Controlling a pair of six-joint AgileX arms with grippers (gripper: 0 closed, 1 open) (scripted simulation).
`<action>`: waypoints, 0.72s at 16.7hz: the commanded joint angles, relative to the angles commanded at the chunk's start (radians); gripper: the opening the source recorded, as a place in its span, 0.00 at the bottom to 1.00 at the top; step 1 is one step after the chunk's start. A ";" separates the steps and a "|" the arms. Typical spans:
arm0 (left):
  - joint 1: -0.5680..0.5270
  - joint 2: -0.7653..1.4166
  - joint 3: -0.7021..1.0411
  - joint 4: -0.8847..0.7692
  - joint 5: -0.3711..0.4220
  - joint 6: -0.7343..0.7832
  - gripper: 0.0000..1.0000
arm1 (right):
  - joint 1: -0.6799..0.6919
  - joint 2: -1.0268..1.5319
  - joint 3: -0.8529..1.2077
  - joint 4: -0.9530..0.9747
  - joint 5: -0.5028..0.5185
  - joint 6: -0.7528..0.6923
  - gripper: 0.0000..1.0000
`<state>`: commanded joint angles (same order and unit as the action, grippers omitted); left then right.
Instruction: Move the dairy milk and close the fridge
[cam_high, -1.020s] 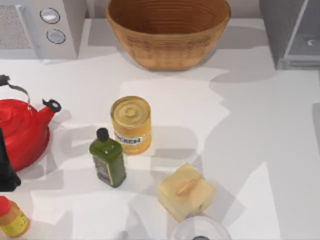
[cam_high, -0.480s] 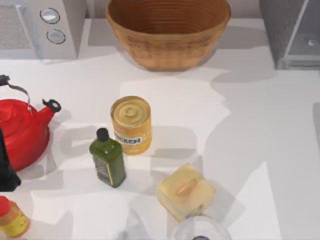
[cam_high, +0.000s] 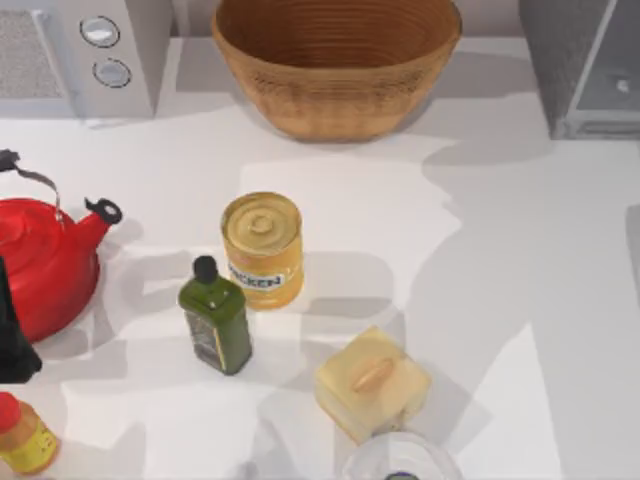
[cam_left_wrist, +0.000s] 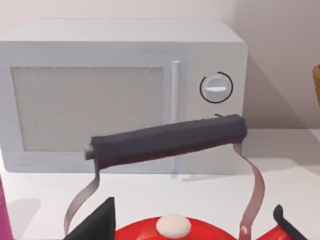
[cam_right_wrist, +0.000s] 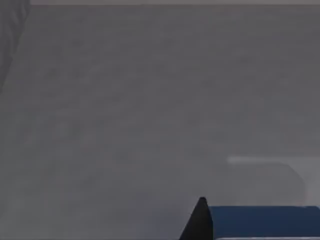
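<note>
1. At the surface's left edge, your left arm (cam_high: 12, 345) sits parked beside the one red kettle (cam_high: 40, 265). Its wrist camera looks over the kettle's dark handle toward the microwave. You cannot tell whether this pincer is spread or pressed together.
2. One light grey microwave (cam_high: 75, 55) fills the far left corner.
3. One small yellow bottle with a red cap (cam_high: 22, 435) stands at the near left corner.
4. Mid-surface you have one green bottle (cam_high: 215, 318), one yellow can (cam_high: 262, 248) just beside it, and one pale butter block (cam_high: 372, 383) nearer the front edge.
5. One wicker basket (cam_high: 335, 65) sits at the middle of the far edge.
6. One clear round dish (cam_high: 400, 462) touches the front edge.
7. The one fridge (cam_high: 580, 60) stands at the far right corner, and its door looks open.
8. The right gripper (cam_right_wrist: 200, 222) faces a grey fridge panel at close range. The one milk carton (cam_right_wrist: 262, 220) shows as a blue band touching it. You cannot tell whether the pincer is pinching the carton.
9. The step in hand is probably moving the milk at the fridge. Next, get the carton settled clear of the door's swing, then push the door shut.
</note>
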<state>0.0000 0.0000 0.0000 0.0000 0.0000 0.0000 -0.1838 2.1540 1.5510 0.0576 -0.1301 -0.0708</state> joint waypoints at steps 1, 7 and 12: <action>0.000 0.000 0.000 0.000 0.000 0.000 1.00 | 0.000 0.000 0.000 0.000 0.000 0.000 0.60; 0.000 0.000 0.000 0.000 0.000 0.000 1.00 | 0.000 0.000 0.000 0.000 0.000 0.000 1.00; 0.000 0.000 0.000 0.000 0.000 0.000 1.00 | 0.000 0.000 0.000 0.000 0.000 0.000 1.00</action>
<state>0.0000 0.0000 0.0000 0.0000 0.0000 0.0000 -0.1838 2.1540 1.5510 0.0576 -0.1301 -0.0708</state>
